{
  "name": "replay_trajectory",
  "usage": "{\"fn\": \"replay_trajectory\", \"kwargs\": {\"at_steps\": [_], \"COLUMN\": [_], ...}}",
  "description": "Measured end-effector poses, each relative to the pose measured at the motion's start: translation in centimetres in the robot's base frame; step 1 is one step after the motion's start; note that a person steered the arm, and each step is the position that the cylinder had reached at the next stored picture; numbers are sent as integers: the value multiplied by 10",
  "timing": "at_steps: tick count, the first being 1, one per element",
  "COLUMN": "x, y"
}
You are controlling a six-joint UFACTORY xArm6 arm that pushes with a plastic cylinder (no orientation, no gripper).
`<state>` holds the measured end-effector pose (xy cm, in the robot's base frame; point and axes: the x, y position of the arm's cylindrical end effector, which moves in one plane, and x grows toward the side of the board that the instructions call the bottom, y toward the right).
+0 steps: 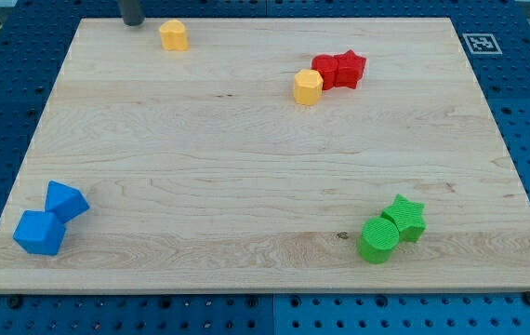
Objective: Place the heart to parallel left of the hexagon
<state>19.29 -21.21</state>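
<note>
Starting at the view's left, two blue blocks [49,218] touch. My tip [133,21], its rod cropped above, holds nothing beside the yellow heart [174,35]. Rightward, the yellow hexagon [308,87] touches one of two red blocks [338,70], shapes unclear.

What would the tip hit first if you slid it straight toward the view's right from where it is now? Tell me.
Most likely the yellow heart. My tip sits at the board's top edge, just left of it, at nearly the same height in view. Depth is hard to judge, so it might only graze it.

Red blocks [339,69] crowd yellow hexagon's [308,87] right
</note>
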Motion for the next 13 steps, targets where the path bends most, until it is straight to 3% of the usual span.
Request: {"fn": "replay_trajectory", "kwargs": {"at_steps": [4,13], "x": [-1,54], "y": [49,97]}}
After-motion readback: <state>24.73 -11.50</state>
